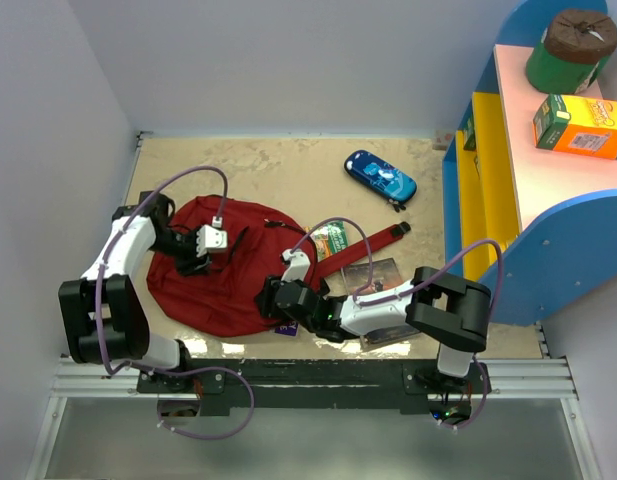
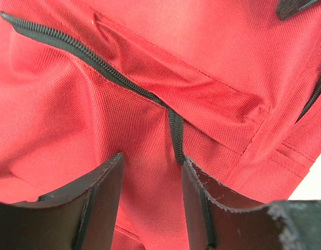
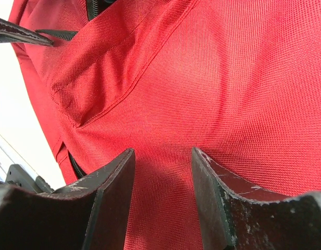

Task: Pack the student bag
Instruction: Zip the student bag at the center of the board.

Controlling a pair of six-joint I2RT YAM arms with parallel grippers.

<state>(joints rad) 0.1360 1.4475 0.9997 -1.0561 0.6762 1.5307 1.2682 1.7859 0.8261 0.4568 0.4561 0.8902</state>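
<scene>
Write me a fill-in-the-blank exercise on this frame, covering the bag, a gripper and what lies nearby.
1. The fabric of the student bag is ___ in colour.
2. The left gripper hangs over the bag's fabric with its jaws ___.
3. The pencil case lying beyond the bag is ___.
4. The zipper running across the left wrist view is ___.

Missing words: red; open; blue; black.
</scene>
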